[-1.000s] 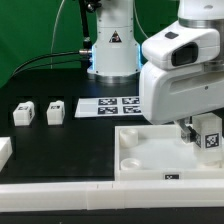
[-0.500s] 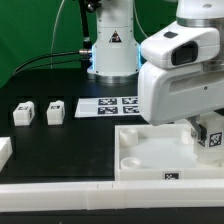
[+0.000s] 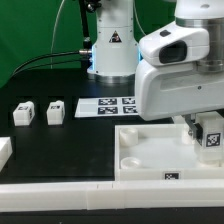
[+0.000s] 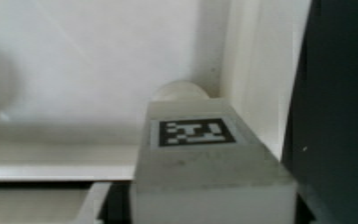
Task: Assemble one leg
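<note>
My gripper [image 3: 203, 127] hangs under the big white wrist housing at the exterior view's right. It is shut on a leg [image 3: 211, 137], a small white post with a black-and-white tag. The leg stands in the near right corner of the large white tray [image 3: 150, 150]. In the wrist view the leg [image 4: 197, 140] fills the middle with its tag toward the camera. The tray's floor [image 4: 69, 90] and a raised wall [image 4: 256, 60] lie behind it. The fingertips are hidden there. Two more legs [image 3: 24, 113] [image 3: 55, 111] stand at the exterior view's left.
The marker board [image 3: 108, 105] lies behind the tray, in front of the robot base [image 3: 110, 50]. Another white piece [image 3: 4, 150] lies at the left edge. A long white bar [image 3: 60, 195] runs along the front of the black table.
The gripper and the held leg have barely moved. Nothing else has moved.
</note>
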### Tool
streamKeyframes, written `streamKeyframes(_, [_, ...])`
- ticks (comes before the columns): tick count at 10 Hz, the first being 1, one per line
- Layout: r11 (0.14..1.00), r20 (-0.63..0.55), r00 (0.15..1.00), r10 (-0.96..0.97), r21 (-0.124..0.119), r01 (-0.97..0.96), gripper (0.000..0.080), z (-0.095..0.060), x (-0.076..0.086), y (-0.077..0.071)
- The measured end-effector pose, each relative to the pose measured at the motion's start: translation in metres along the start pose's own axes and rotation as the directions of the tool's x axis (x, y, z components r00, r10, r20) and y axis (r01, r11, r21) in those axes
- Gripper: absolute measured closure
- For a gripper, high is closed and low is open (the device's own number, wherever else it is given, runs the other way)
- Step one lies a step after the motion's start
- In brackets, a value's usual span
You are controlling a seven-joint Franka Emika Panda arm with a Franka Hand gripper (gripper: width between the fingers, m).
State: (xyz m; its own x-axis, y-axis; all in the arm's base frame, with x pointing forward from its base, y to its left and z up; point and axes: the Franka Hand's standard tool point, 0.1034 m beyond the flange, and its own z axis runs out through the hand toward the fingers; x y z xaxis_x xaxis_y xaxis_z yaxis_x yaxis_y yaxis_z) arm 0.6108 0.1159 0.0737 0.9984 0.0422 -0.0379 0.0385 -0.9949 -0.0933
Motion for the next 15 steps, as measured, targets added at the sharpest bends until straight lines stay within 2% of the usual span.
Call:
streamKeyframes(2, [0.964,0.006,0.964,0.266,0.018,-0.266,0.0502,-0.0004,0.0002,0.0025])
streamKeyframes(4, [0.870,0.002,0.870,0.493,0.018,-0.493,0.0502,-0.0001,-0.0011,0.0019])
streamKeyframes(7, [0.676,0.009,0.676,0.736,0.018,-0.737,0.0502,0.0001,-0.0011,0.0014])
streamKeyframes(9, [0.453,0.032,0.453,0.891,0.022,-0.891,0.0502,0.0013,-0.0015,-0.0002])
streamKeyframes(11, [0.301,0.050,0.302,0.952,0.021,-0.953,0.0502,0.0018,-0.0016,-0.0014])
streamKeyframes(12, [0.304,0.050,0.305,0.951,0.021,-0.952,0.0502,0.0019,-0.0017,-0.0018])
streamKeyframes(13, [0.319,0.050,0.320,0.946,0.022,-0.947,0.0405,0.0019,-0.0018,-0.0021])
streamKeyframes(14, [0.344,0.051,0.345,0.937,0.024,-0.939,0.0255,0.0020,-0.0018,-0.0026])
streamKeyframes(15, [0.354,0.051,0.355,0.933,0.024,-0.935,0.0255,0.0020,-0.0019,-0.0030])
